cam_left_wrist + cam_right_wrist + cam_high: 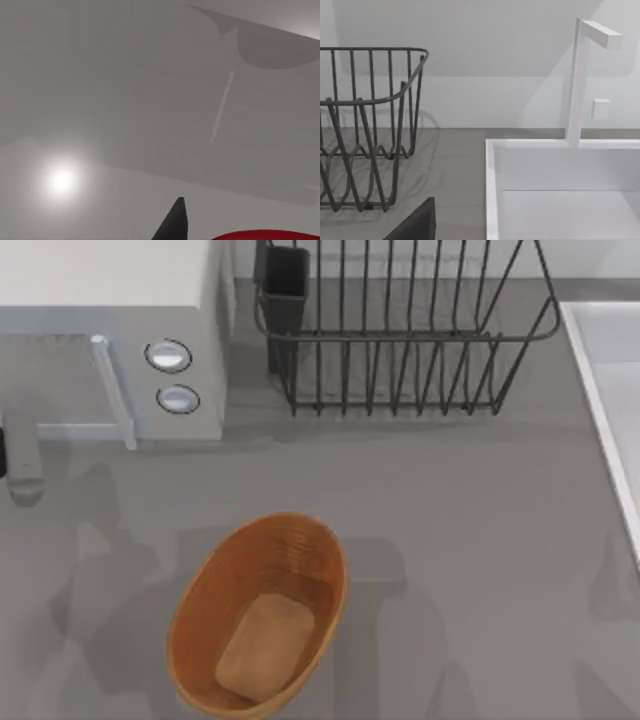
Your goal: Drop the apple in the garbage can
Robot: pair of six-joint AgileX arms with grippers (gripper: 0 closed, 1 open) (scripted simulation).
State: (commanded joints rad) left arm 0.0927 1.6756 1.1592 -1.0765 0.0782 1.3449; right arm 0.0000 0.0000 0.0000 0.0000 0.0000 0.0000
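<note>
Apple right at left wrist lens, red curve beside dark finger of left gripper; whether fingers pinch it, cannot tell. Garbage can sits on table, low and left of centre, mouth up, tan base bare. Wire rack at back, sink at right. Right gripper: one dark finger seen, state cannot tell. Apple likely light, hard, glossy, slippery: grip across widest part.
</note>
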